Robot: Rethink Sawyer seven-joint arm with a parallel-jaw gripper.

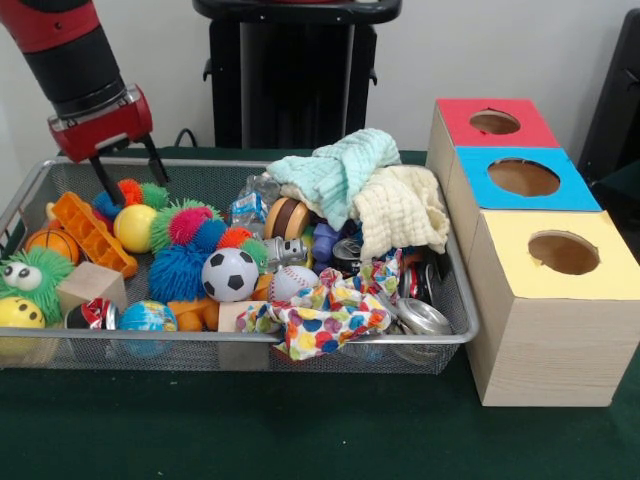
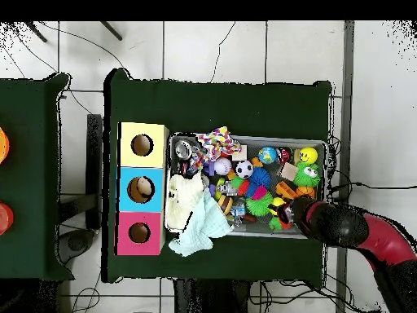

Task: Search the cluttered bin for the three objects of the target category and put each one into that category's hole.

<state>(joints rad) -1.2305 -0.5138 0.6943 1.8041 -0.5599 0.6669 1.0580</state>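
The wire mesh bin (image 1: 455,268) is full of mixed toys, cloths and cans. My gripper (image 1: 128,178) hangs open and empty over the bin's far left corner, just above the spiky rubber balls (image 1: 185,225); in the overhead view the gripper (image 2: 287,213) shows at the bin's lower right. An orange soft-looking toy (image 1: 192,312) lies half buried at the front, under the soccer ball (image 1: 230,273). In the overhead view a pale tan thing (image 2: 144,190) shows inside the blue box's hole. No other plush animal shows.
Three wooden boxes stand right of the bin with red (image 1: 497,122), blue (image 1: 523,177) and yellow (image 1: 563,252) holed tops. Mint (image 1: 340,170), cream (image 1: 400,205) and spotted (image 1: 320,318) cloths cover the bin's right half. A green googly-eyed ball (image 1: 30,275) sits front left.
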